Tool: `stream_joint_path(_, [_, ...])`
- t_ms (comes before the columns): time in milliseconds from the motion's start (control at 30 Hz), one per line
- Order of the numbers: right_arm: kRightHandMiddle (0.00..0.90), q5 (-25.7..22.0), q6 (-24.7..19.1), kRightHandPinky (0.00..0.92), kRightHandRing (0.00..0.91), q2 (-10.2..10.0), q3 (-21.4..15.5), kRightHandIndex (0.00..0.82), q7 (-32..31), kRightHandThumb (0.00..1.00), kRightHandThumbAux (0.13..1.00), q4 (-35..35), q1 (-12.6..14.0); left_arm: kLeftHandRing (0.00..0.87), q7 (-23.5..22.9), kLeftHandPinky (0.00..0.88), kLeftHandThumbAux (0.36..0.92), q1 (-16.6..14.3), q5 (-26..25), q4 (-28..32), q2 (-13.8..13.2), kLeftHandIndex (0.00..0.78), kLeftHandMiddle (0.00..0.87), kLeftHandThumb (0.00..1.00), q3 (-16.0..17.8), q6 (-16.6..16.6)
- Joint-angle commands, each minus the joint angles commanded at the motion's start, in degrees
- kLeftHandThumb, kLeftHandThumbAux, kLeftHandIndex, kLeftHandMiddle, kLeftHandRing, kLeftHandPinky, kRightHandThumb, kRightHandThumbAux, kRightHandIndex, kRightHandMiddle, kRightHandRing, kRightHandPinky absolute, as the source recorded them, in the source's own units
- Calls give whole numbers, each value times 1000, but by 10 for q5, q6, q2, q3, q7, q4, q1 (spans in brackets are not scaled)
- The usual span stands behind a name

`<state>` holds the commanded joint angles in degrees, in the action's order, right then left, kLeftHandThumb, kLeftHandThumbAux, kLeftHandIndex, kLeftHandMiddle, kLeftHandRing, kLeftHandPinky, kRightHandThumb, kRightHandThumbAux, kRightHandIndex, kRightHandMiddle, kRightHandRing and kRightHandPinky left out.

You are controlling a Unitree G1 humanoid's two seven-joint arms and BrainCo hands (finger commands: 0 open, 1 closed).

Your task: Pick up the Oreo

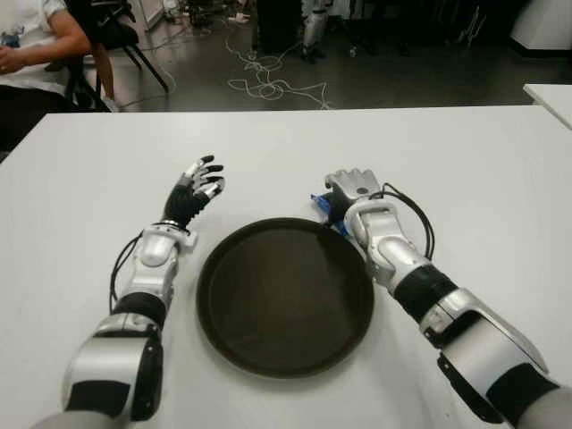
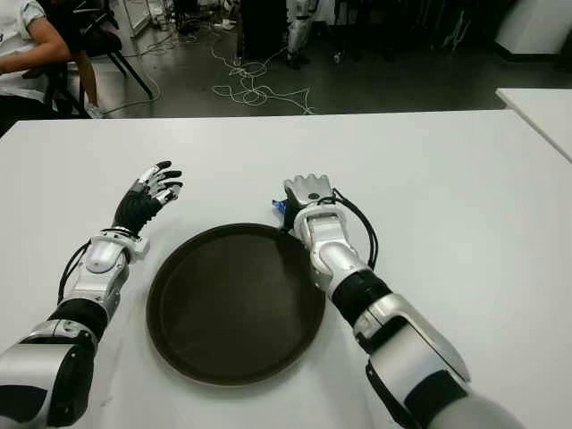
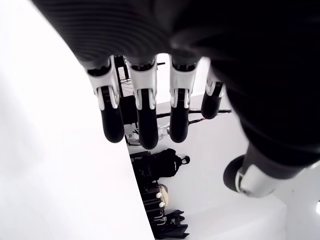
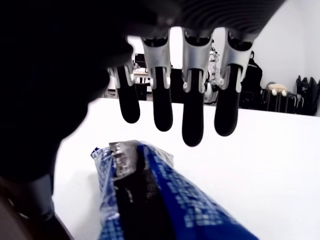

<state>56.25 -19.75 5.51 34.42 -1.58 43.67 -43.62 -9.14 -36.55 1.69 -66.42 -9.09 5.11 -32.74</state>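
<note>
Broad white table (image 1: 465,152); round dark brown tray (image 1: 284,295) near centre. Left hand (image 1: 192,197) left of tray, fingers spread, empty. Right hand (image 1: 350,192) at tray's far right rim, fingers extended over, not gripping, blue crinkly Oreo packet (image 4: 150,195). Probably light, crushable, slippery; best grasped across the narrow sides.

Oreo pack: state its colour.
Blue, with a dark panel, the Oreo pack shows best in the right wrist view.

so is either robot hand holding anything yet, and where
Nothing is held. The right robot hand hangs open over the Oreo pack, fingers clear of it. The left robot hand is open and empty.
</note>
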Motion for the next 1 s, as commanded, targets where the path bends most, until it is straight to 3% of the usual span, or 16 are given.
stream_joint_path(333, [307, -12, 9, 443, 363, 2, 5, 300, 1, 0, 704, 11, -7, 207, -8, 223, 581, 0, -3, -1, -2, 111, 205, 59, 1, 0])
stream_joint_path(1000, [312, -31, 4, 449, 372, -2, 1, 302, 16, 0, 683, 30, -18, 204, -12, 226, 613, -2, -4, -4, -4, 105, 204, 76, 3, 3])
